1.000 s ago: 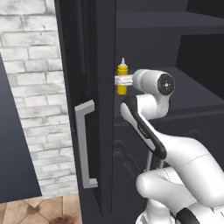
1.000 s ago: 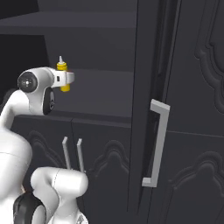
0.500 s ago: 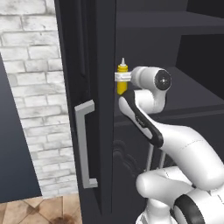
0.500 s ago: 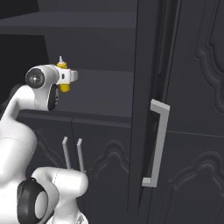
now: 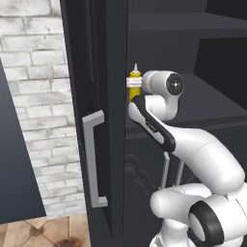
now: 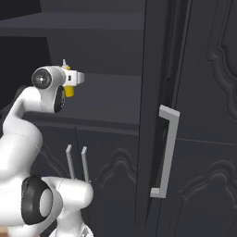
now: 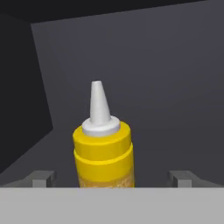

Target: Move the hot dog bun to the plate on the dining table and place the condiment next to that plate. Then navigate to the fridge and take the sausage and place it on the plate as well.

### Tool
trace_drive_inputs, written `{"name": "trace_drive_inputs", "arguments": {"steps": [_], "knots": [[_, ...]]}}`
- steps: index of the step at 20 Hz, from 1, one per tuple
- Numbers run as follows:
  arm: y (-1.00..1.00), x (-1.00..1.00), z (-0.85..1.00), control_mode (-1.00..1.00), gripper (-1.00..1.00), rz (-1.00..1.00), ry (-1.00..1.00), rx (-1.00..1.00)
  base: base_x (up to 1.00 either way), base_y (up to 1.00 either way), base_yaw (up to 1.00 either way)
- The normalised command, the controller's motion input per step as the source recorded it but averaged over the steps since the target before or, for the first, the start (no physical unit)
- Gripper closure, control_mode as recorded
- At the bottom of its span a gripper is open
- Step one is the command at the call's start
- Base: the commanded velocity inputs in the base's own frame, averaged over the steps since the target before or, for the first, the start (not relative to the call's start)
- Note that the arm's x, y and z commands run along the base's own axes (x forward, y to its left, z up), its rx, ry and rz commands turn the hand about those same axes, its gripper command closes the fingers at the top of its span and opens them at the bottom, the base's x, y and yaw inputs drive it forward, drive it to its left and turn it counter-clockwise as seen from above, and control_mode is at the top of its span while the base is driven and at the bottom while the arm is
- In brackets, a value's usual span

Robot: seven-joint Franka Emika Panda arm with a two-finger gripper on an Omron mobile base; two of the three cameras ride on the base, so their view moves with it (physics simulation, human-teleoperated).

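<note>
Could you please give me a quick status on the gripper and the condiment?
Gripper open, fingers either side of condiment. Bottle upright inside dark cabinet, not gripped. Nothing in the way.

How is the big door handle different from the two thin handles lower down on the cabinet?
The big door handle is a thick, pale grey bracket, standing alone on the open door. The two thin handles are slim rods, set side by side on the lower cabinet front and shorter than the big door handle. In the right base view the big door handle stands to the right of the thin ones. Both kinds run vertically and are light grey against dark panels.
</note>
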Motion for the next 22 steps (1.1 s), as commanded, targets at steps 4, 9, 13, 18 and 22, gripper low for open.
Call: {"name": "trace_drive_inputs", "arguments": {"steps": [4,9,13,18,22], "knots": [[0.19,0.15,-0.11,-1.0,-1.0,0.0,0.05,-0.06,0.0,0.0,0.0],[0.06,0.18,-0.01,-1.0,-1.0,0.0,0.05,-0.01,0.0,0.0,0.0],[0.0,0.16,0.0,-1.0,-1.0,0.0,0.0,0.0,0.0,0.0,0.0],[0.0,0.14,-0.01,-1.0,1.0,0.0,0.0,0.0,0.0,0.0,0.0],[0.0,0.12,-0.07,-1.0,1.0,0.0,0.0,0.0,0.0,0.0,0.0]]}}
